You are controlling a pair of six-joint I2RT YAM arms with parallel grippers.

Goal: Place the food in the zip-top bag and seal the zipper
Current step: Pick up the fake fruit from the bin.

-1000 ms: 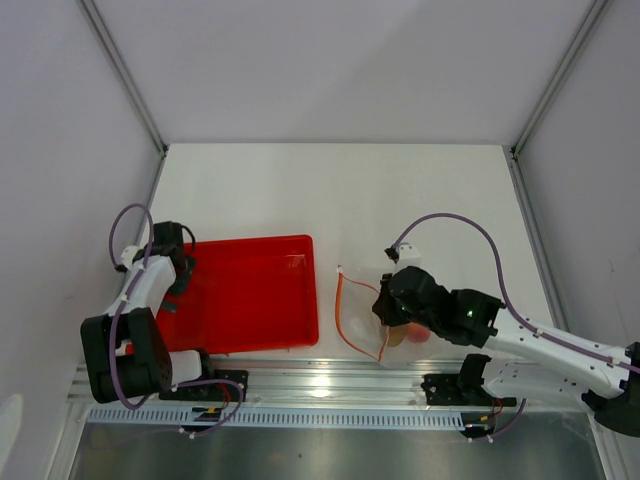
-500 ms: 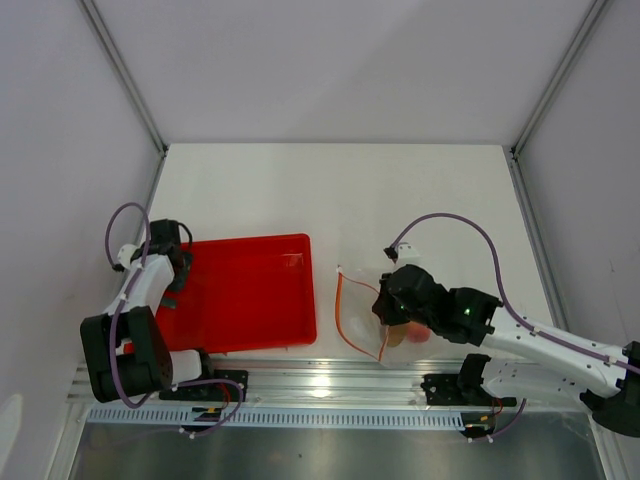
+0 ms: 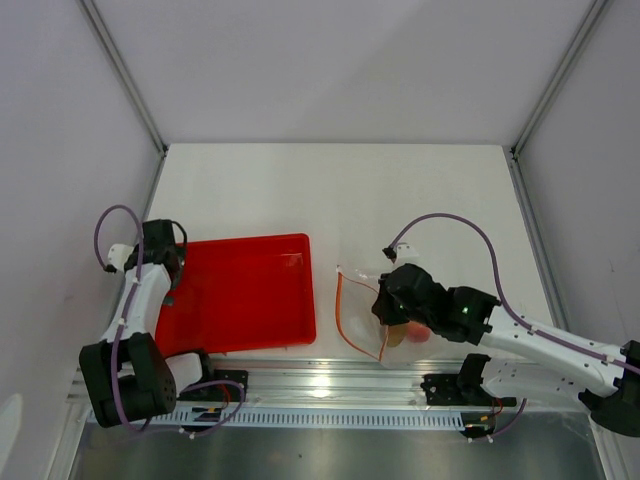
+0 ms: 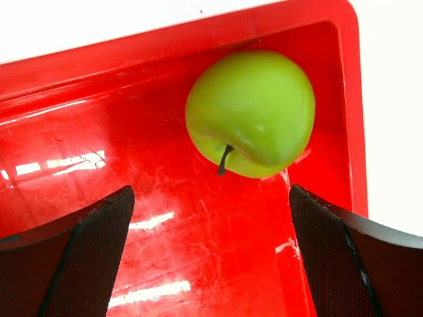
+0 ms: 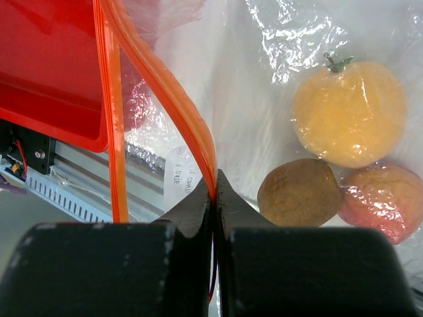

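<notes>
A green apple (image 4: 251,112) lies in a corner of the red tray (image 4: 165,198). My left gripper (image 4: 215,264) hangs open just short of it, with nothing between its fingers. In the top view the left gripper (image 3: 165,262) is over the tray's (image 3: 250,300) far left corner and the apple is hidden. My right gripper (image 5: 214,191) is shut on the zipper (image 5: 165,86), the orange strip at the mouth of the clear zip-top bag (image 5: 264,79). Inside the bag lie a yellow-orange fruit (image 5: 349,112), a brown one (image 5: 301,191) and a peach (image 5: 380,201). The bag (image 3: 362,300) lies right of the tray, with the right gripper (image 3: 385,310) at its edge.
A metal rail (image 3: 330,385) runs along the table's near edge, close to the bag and tray. Grey walls and frame posts (image 3: 125,75) enclose the white table (image 3: 330,190) on three sides.
The left wrist has swung a little to the left and farther back over the tray's left end. The right gripper and the bag have hardly moved.
</notes>
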